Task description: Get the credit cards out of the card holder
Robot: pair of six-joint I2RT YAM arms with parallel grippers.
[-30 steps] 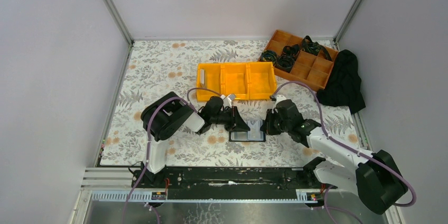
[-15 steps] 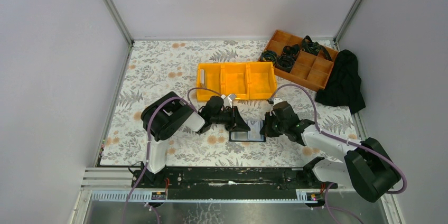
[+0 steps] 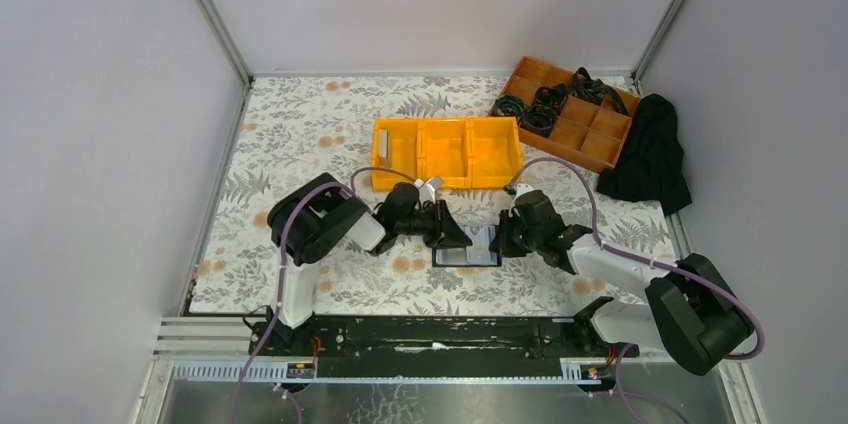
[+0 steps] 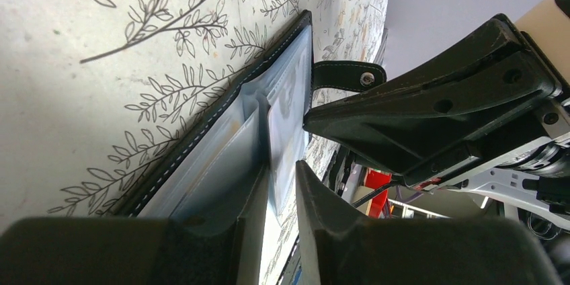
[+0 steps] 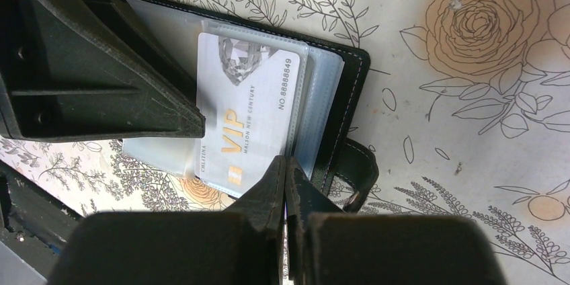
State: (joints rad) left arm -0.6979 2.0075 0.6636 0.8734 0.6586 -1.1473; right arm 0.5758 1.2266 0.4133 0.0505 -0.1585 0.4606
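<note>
Top external view: one table (image 3: 300,134) under a flower-print covering, with two robot arms reaching in from the near edge, the left arm (image 3: 320,224) and the right arm (image 3: 640,279). Beyond them sits one yellow bin (image 3: 447,123) with three compartments. One pale grey card (image 3: 382,147) stands on edge in the leftmost. At the far right are one brown divided tray (image 3: 600,149), holding black coils too tangled to count, and one black cloth (image 3: 652,154).

Between the two arms lies one card holder (image 3: 466,256), open flat on the table. The left gripper (image 3: 462,239) meets it from the left, the right gripper (image 3: 500,239) from the right.

The right wrist view shows one credit card (image 5: 249,124) in the sleeves. It is pale with gold "VIP" lettering, and its end sticks out of a clear pocket. One snap strap (image 5: 356,171) trails from the holder's edge. The right fingers (image 5: 265,191) are pressed together at the card's corner. Whether they pinch anything is unclear.

In the left wrist view the left fingers (image 4: 322,218) are drawn in to a narrow slit with one pale sleeve leaf between them.
</note>
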